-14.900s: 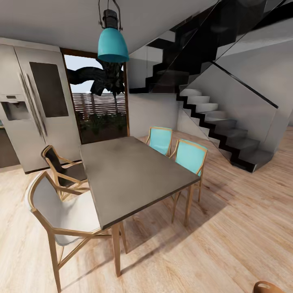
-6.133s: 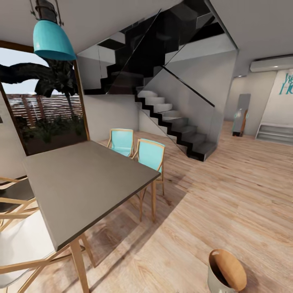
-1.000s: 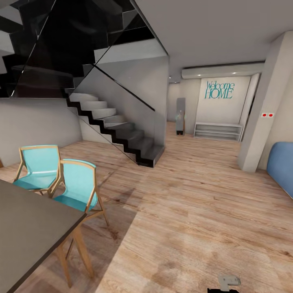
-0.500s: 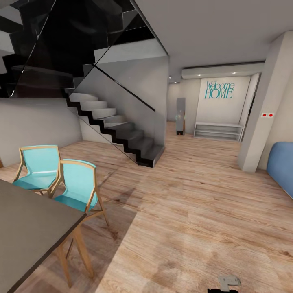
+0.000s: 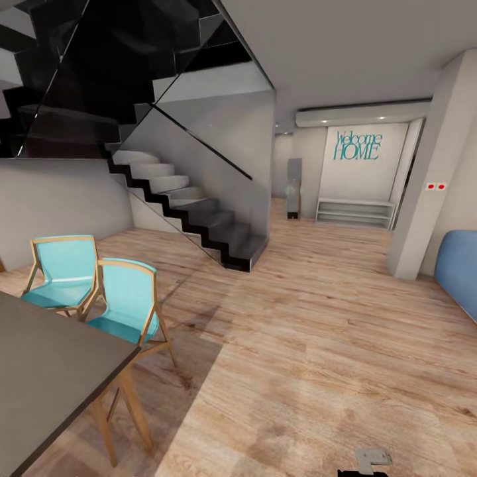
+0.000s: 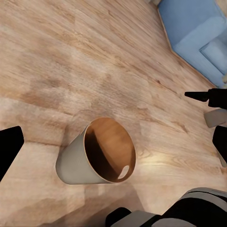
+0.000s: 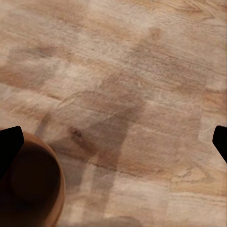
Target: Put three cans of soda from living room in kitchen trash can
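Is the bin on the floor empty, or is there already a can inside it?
Empty, as far as the pictures show. In the left wrist view the bin stands upright on the wood floor, and its copper-brown inside shows no orange can.

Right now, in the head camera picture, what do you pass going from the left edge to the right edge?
Dark table → turquoise chairs → black staircase → Welcome HOME wall sign → grey pillar → blue seat.
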`<state>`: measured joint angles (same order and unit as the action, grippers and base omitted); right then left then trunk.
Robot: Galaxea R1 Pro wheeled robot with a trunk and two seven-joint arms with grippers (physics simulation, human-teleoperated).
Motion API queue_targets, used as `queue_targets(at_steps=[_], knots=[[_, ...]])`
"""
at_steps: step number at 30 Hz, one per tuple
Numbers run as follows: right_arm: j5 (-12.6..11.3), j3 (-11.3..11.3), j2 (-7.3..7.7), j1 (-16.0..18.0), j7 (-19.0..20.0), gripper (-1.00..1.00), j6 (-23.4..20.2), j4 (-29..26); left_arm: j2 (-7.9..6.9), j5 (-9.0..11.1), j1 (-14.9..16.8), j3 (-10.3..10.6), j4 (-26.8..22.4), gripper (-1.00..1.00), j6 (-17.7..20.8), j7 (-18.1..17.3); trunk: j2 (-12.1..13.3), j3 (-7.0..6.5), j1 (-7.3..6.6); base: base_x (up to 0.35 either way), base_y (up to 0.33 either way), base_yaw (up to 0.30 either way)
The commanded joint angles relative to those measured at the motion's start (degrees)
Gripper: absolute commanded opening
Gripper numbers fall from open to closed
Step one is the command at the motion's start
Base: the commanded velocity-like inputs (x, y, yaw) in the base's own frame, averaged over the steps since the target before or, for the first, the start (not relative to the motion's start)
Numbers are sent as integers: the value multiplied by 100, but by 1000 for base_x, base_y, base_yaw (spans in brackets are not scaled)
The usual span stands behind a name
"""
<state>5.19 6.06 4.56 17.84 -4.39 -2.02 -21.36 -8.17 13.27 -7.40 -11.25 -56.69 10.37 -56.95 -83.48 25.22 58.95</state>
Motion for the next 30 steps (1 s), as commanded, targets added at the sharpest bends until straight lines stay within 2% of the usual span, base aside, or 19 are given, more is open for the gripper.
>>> queue_targets(at_steps=[1,21,30], knots=[[0,0,-2,0,0,100,0,0,0,0,0,0,0,100,0,0,-40,22,22,0,0,0],[0,-8,0,0,2,100,0,25,0,0,1,5,0,100,0,0,-842,527,461,0,0,0],[0,-1,0,0,4,100,0,26,0,0,1,16,0,100,0,0,-842,579,461,0,0,0]])
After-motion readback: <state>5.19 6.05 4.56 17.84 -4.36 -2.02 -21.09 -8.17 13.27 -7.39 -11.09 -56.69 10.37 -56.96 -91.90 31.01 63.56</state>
